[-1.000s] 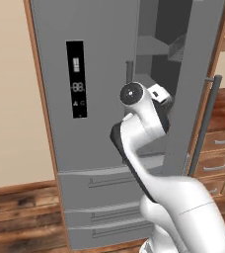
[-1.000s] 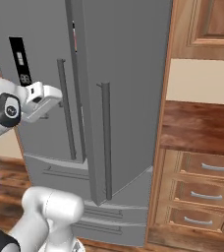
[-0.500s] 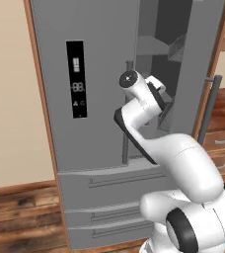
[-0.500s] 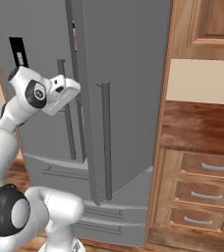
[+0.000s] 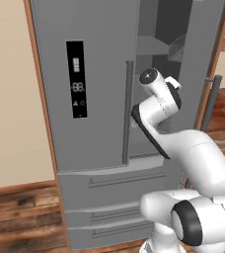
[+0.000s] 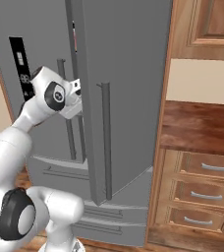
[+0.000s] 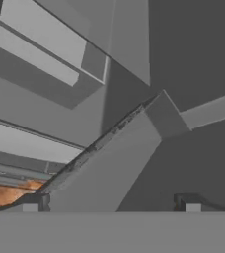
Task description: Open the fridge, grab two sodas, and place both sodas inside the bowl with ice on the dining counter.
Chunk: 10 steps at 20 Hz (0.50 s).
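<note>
Left base view: one fridge (image 5: 99,99), right door ajar; one tool (image 7: 109,205), jaws wide, empty.

A brown wooden cabinet (image 6: 202,22) is seen up high. Below it, a brown worktop (image 6: 200,125) is set over 3 drawers (image 6: 205,194). A wooden floor (image 5: 20,217) is seen below a tan wall (image 5: 11,99).

the fridge (image 5: 99,99) runs past the frame's top edge in both base views. in the left base view the arm covers much of its open interior; shelf contents are too dim to tell.
</note>
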{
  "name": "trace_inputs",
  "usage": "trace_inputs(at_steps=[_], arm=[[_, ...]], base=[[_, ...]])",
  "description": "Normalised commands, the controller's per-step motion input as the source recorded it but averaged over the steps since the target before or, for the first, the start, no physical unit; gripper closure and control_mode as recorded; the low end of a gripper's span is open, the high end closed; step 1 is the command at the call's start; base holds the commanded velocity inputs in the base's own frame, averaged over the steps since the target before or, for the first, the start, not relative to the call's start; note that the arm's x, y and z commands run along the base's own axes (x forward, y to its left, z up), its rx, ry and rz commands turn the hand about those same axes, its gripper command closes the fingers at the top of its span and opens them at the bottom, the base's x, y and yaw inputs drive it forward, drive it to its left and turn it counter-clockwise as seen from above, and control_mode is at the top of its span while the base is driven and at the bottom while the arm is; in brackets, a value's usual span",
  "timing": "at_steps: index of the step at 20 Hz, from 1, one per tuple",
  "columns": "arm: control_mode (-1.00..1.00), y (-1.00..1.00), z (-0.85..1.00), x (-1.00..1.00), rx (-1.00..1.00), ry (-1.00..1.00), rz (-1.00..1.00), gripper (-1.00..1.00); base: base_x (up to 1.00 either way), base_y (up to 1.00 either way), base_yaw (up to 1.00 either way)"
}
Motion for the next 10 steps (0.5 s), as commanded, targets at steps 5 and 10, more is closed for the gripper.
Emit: trace_inputs(at_steps=[5,10], arm=[[-1.0,-0.76,0.0,-0.44,0.0,0.0,-0.05,-1.0],[-1.0,-0.81,0.0,-0.47,0.0,-0.01,-0.07,-1.0]], base=[[0.0,0.0,0.0],[0.0,0.0,0.0]])
